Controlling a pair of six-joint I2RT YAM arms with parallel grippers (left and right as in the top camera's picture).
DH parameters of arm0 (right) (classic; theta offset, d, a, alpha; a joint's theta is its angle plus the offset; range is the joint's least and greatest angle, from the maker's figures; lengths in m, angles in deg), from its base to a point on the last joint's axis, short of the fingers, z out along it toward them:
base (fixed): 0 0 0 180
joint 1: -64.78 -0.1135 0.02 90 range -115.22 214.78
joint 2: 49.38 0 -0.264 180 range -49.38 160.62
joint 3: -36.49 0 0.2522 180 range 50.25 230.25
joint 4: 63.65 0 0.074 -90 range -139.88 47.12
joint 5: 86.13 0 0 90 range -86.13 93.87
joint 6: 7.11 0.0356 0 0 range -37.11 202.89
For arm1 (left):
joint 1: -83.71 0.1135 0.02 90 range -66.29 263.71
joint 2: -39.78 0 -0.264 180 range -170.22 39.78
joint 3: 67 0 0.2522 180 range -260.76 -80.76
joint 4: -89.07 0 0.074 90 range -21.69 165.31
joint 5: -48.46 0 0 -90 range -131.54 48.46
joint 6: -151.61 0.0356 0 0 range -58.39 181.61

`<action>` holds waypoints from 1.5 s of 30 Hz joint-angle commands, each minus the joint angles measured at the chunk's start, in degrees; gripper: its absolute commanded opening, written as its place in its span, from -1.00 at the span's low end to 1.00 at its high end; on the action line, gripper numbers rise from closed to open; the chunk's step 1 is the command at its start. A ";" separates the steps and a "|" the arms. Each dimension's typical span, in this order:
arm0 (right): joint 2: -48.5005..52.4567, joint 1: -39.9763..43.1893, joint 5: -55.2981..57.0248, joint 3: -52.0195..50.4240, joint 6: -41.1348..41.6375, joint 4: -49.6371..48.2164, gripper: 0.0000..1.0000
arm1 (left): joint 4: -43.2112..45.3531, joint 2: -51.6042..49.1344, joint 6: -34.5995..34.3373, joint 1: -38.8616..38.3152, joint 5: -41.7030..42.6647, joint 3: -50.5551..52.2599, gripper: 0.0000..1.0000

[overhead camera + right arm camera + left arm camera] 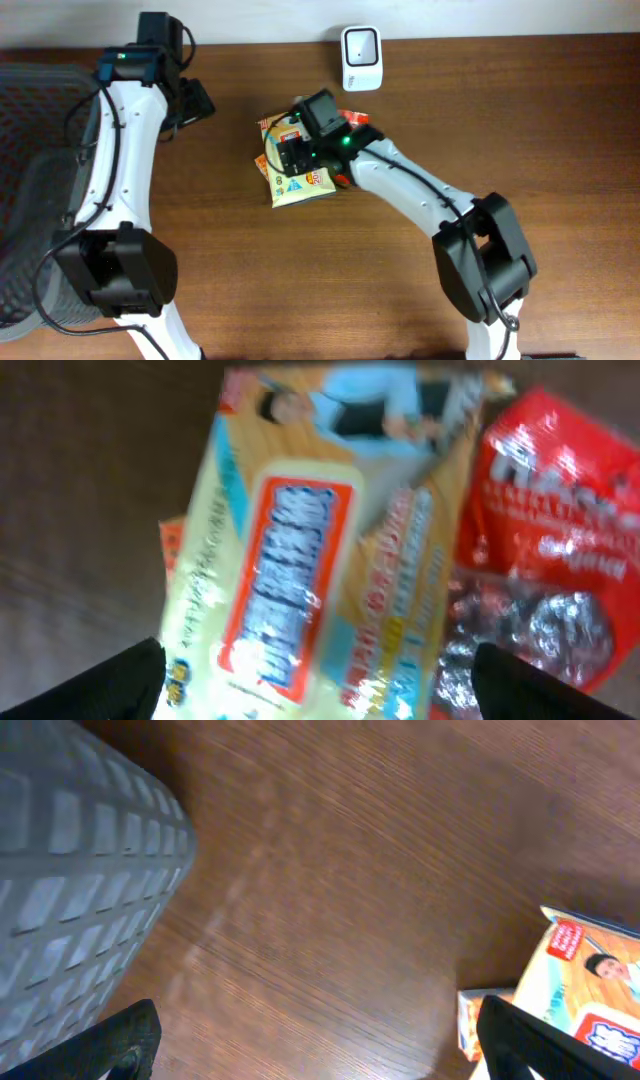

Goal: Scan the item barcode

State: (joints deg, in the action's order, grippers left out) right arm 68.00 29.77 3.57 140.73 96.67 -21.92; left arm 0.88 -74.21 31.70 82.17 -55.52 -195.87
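The yellow packet lies flat near the middle of the table, printed face up. A red packet is seen just beside it on the far side. In the right wrist view the two packets overlap along one edge, and the yellow one lies on top.

The right gripper is positioned directly over the yellow packet. Its jaws are spread wide: in the wrist view one dark fingertip is seen at each lower corner, with the packet's width lying between and below them. No contact with the packet is shown.

The left gripper is held over bare wood near the far left of the table, well apart from the packets. Its jaws are likewise spread, and nothing is held between its fingers. A grey mesh container borders it on the left.

The scanner stands at the far edge of the table, apart from the packets, with a strip of bare wood between. Open tabletop is available in front of the packets and to their right.
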 commanded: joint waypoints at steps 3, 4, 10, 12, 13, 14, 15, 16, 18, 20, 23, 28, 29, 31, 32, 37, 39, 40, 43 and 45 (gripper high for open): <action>1.05 -5.18 11.63 0.07 -4.79 -6.45 0.95 | 0.09 1.29 -0.92 0.48 -0.44 0.70 0.99; 1.36 -5.49 11.74 0.07 -4.72 -6.91 0.95 | -0.02 1.29 -0.92 0.48 -0.42 0.83 0.98; 7.93 -5.97 13.05 0.07 -0.83 -7.45 0.95 | -0.15 1.25 -0.92 0.48 -0.42 1.68 0.98; 8.79 -5.75 13.51 0.07 -0.79 -6.62 0.93 | -0.17 1.25 -0.92 0.48 -0.42 1.68 0.98; 8.81 -5.62 16.04 0.04 0.87 -5.42 0.89 | -0.22 1.25 -0.92 0.48 -0.39 1.68 0.98; 8.81 -5.35 17.07 0.04 1.75 -4.13 0.80 | -0.39 1.25 -0.92 0.48 -0.37 1.68 0.98; 8.81 -5.05 17.05 0.04 1.81 -3.26 0.66 | -0.44 1.25 -0.92 0.48 -0.37 1.68 0.98; 8.81 -4.66 17.07 0.04 3.45 -1.95 0.51 | -0.46 1.25 -0.92 0.48 -0.26 1.68 0.98; 9.14 -4.07 16.83 0.04 5.42 -0.68 0.45 | -0.61 1.25 -0.92 0.48 -0.22 1.68 0.98; 9.77 -3.91 16.39 0.04 5.42 0.26 0.20 | -0.63 1.25 -0.92 0.48 -0.22 1.68 0.98; 9.75 -3.91 16.41 0.07 5.42 1.25 -0.44 | -0.98 1.25 -0.92 0.48 -0.20 1.68 0.98; 9.62 -3.91 16.44 5.03 5.38 6.58 -0.92 | -1.20 1.22 -0.92 0.48 -0.22 1.70 0.98; 9.62 -3.91 16.52 7.91 5.35 9.22 -0.92 | -1.20 1.22 -0.92 0.44 -0.22 1.70 0.98; 9.62 -3.89 20.59 13.92 5.14 14.86 -0.92 | -1.22 1.22 -0.92 0.44 -0.22 1.70 0.98; 9.62 -3.76 22.80 16.41 4.68 17.05 -0.47 | -1.20 1.22 -0.92 0.44 -0.22 1.70 0.98; 10.56 -1.38 19.93 18.69 -3.96 16.81 0.97 | -1.03 1.20 -0.92 0.44 -0.17 1.73 0.98; 13.27 0.24 8.61 18.69 -9.27 14.64 0.97 | -1.03 1.20 -0.92 0.44 0.11 1.73 0.98; 14.25 0.50 6.67 18.69 -10.49 14.19 0.97 | -1.03 1.20 -0.92 0.44 0.26 1.73 0.98; 18.69 0.48 6.49 18.69 -11.89 13.92 0.97 | -1.01 1.20 -0.92 0.44 0.24 1.73 0.98; 19.85 0.48 6.49 18.69 -11.89 14.49 0.97 | -0.98 1.20 -0.92 0.44 0.26 1.73 0.98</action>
State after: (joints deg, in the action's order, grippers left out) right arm 84.20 30.52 11.88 159.33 86.59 -8.19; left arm -0.21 -74.21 31.55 82.57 -55.48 -194.58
